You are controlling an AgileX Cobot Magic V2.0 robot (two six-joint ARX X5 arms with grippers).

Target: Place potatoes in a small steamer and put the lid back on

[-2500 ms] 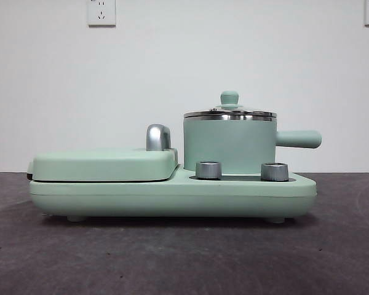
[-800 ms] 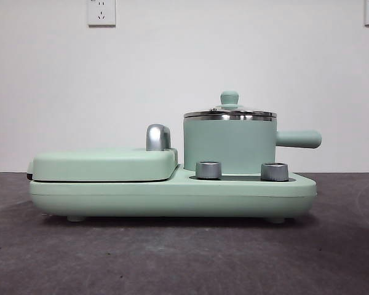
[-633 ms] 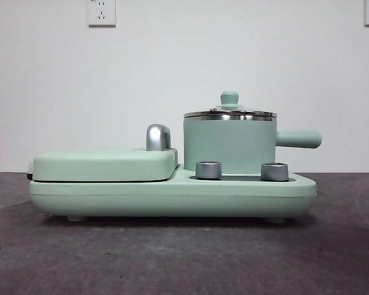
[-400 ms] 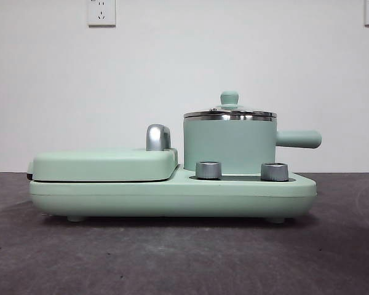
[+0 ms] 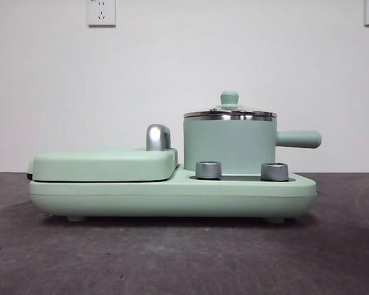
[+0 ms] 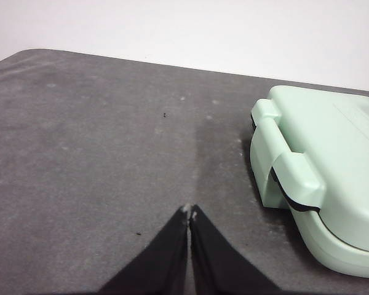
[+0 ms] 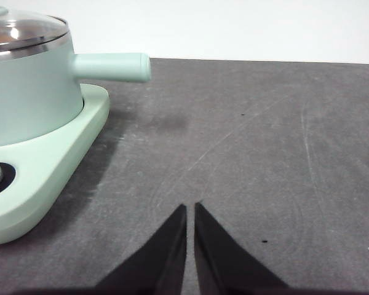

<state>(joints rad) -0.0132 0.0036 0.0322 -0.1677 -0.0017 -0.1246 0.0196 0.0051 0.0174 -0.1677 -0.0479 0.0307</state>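
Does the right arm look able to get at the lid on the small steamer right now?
Probably yes. The lid sits on the small steamer with its knob bare and nothing above it; the right gripper waits shut over bare table beside the pot's handle.

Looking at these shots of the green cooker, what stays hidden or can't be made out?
- Inside of the small steamer: front view is level, and its opaque wall hides the contents.
- The lid: cut by the right wrist picture's edge; glare hides what lies under the glass.
- Potato: in no view.
- Griddle inside: its cover is down; cut off in the left wrist view.
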